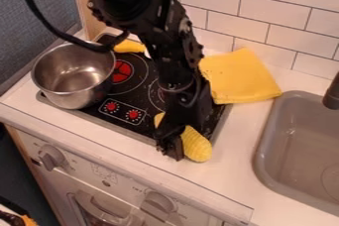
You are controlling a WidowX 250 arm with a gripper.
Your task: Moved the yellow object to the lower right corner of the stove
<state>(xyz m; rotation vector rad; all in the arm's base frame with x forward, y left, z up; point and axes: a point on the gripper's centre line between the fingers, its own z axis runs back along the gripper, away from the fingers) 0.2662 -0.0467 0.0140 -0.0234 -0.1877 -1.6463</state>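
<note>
The black gripper [171, 146] hangs down over the front right part of the stove [136, 130], at its front edge. A long yellow object [197, 145] with a ridged surface lies slantwise at the stove's lower right corner. Its rounded right end reaches past the stove's edge onto the white counter, and a small part of it shows left of the gripper. The gripper crosses in front of its middle and hides that part; whether it holds the object I cannot tell.
A steel pot [73, 79] stands on the stove's left side. Another yellow item [129, 46] lies at the stove's back. A folded yellow cloth [240, 77] rests at the back right, partly over the stove's edge. The grey sink [265, 143] is at the right.
</note>
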